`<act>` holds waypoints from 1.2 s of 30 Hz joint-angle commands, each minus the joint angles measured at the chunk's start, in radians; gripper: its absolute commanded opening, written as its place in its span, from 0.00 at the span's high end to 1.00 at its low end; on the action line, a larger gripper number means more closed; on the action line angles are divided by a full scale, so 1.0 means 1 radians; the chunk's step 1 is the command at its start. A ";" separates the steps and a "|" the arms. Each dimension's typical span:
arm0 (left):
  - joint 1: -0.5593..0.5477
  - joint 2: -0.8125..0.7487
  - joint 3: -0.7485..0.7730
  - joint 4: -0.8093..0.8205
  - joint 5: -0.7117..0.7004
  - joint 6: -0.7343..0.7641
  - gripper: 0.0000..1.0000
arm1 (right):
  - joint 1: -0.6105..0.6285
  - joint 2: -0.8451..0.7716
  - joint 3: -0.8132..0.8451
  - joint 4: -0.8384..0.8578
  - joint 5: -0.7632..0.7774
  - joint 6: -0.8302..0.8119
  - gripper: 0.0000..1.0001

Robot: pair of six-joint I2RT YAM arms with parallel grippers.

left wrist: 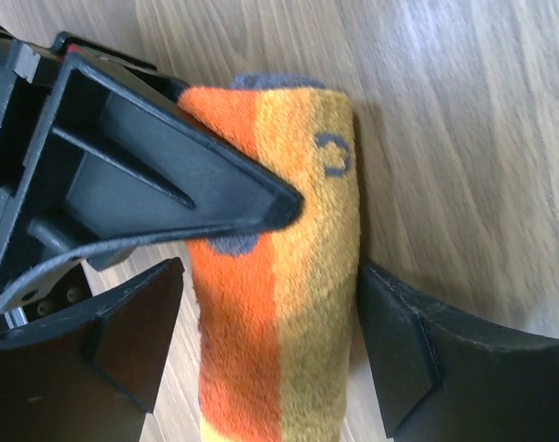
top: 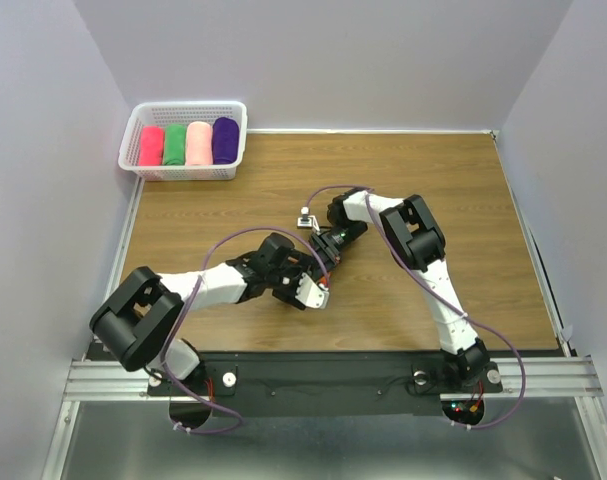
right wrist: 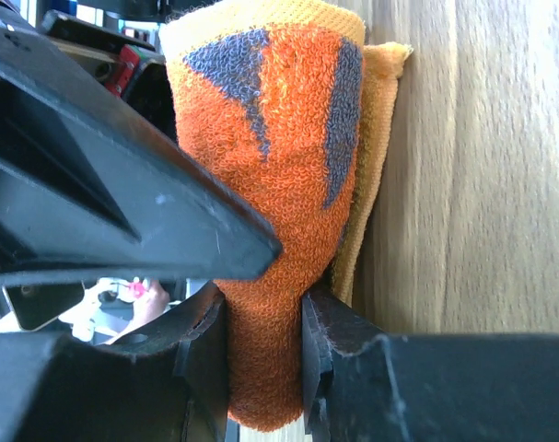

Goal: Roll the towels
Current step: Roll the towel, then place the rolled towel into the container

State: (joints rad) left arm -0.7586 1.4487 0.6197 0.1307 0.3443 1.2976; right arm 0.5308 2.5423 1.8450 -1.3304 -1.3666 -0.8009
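The orange towel (left wrist: 279, 276) lies rolled on the wooden table (top: 433, 180), just below the centre of the top view, where both arms meet. In the left wrist view the left gripper (left wrist: 270, 308) straddles the roll with its jaws apart; a sliver of wood shows beside the left-hand finger (left wrist: 122, 341), while the other finger (left wrist: 417, 350) sits against the cloth. In the right wrist view the right gripper (right wrist: 265, 345) is clamped on the narrow lower end of the roll, low in the frame. At the upper left of the top view a white basket (top: 133, 150) holds hot-pink (top: 151, 146), green (top: 174, 144), pale pink (top: 198, 142) and purple (top: 225, 139) rolls side by side
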 commanded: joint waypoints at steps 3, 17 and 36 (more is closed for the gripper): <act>-0.008 0.048 0.040 -0.003 0.030 -0.017 0.16 | 0.001 0.081 -0.059 -0.058 -0.035 -0.077 0.99; -0.018 0.084 0.103 -0.335 0.015 -0.083 0.59 | 0.003 0.010 -0.110 -0.058 -0.022 -0.103 0.88; 0.011 0.064 0.221 -0.563 0.183 -0.438 0.98 | -0.302 -0.128 0.329 0.284 0.218 0.521 0.00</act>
State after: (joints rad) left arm -0.7773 1.4975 0.7818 -0.2981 0.4274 1.0290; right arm 0.3099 2.5229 2.1250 -1.2255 -1.2350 -0.5018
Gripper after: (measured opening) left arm 0.486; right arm 0.999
